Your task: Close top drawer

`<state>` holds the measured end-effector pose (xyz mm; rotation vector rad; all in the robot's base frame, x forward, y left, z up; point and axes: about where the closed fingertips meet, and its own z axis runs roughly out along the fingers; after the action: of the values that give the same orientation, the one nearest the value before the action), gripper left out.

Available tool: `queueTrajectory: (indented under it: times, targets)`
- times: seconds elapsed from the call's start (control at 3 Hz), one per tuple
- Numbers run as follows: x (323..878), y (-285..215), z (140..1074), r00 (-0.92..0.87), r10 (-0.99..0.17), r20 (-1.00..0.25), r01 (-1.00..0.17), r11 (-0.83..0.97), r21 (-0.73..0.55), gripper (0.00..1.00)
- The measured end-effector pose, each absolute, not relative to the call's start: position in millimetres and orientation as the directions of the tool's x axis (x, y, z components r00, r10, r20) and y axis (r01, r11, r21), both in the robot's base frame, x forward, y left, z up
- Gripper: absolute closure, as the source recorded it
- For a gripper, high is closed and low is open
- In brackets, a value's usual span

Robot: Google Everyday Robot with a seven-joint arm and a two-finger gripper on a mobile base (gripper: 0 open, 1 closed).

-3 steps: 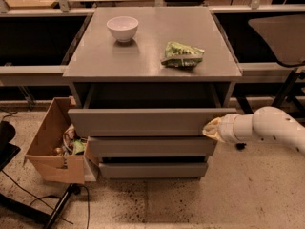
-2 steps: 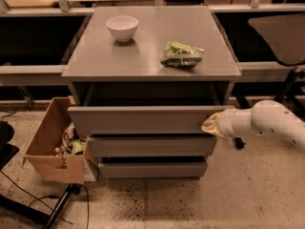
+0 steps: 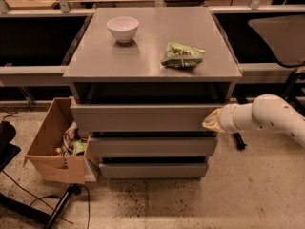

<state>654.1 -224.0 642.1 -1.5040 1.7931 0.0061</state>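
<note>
The top drawer (image 3: pixel 143 117) is the uppermost grey front of the grey cabinet (image 3: pixel 152 56). It stands pulled out a short way, with a dark gap behind its front panel. My gripper (image 3: pixel 210 120) sits at the end of the white arm (image 3: pixel 271 114) that comes in from the right. It rests against the right end of the drawer's front panel. Two shallower grey drawer fronts (image 3: pixel 152 147) lie below.
A white bowl (image 3: pixel 123 28) and a green snack bag (image 3: pixel 182 55) lie on the cabinet top. An open cardboard box (image 3: pixel 57 144) with rubbish stands on the floor at the left of the cabinet. Black chair legs (image 3: pixel 52 209) are at the lower left. A chair (image 3: pixel 281 37) is at the right.
The gripper has stayed at the drawer's right end and moved slightly away from me with it. The drawer has slid a little further in.
</note>
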Motion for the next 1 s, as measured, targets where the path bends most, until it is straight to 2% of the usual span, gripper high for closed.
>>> queueTrajectory:
  times: [1.0]
  targets:
    - [652.8,-223.9,642.0,0.005,-0.833,-0.553,-0.837,0.3,-0.458,0.27]
